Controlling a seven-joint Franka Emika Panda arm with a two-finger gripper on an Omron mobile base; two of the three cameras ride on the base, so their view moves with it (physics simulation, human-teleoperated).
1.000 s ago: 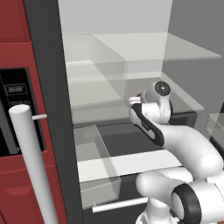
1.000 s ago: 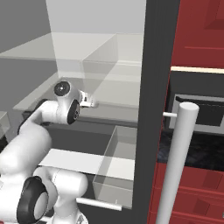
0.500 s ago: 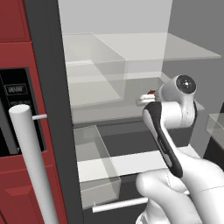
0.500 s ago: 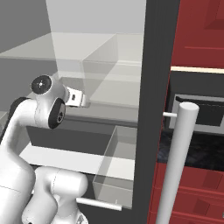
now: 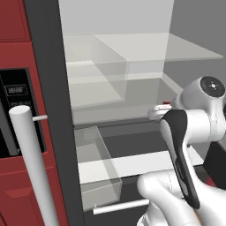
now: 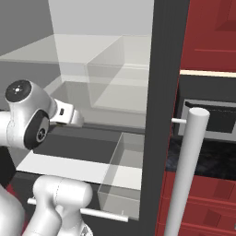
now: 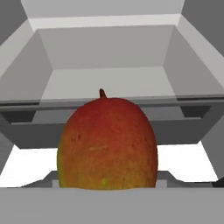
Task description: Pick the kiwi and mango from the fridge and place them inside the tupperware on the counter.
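The mango (image 7: 107, 144), red fading to yellow-green, sits close up at the bottom middle of the hand view and covers my fingertips. A sliver of its red skin (image 5: 167, 104) peeks out by my gripper (image 5: 158, 113), which is shut on it in front of the middle shelf of the open fridge (image 5: 48, 110). From the right, the pale gripper (image 6: 73, 118) sticks out of the round wrist toward the shelves. The kiwi and the tupperware are out of view. A strip of black counter (image 6: 216, 159) lies right of the fridge door.
A see-through bin (image 5: 95, 165) stands low in the fridge, with clear shelves (image 5: 145, 48) above. The long pale bar handle (image 5: 33, 167) rises near the door edge. A dark oven panel (image 5: 13, 110) sits in the red cabinets. My own white arm crowds the foreground.
The hand with the mango has drawn back from the shelf toward the fridge's front, and the wrist and forearm have swung closer to the cameras.
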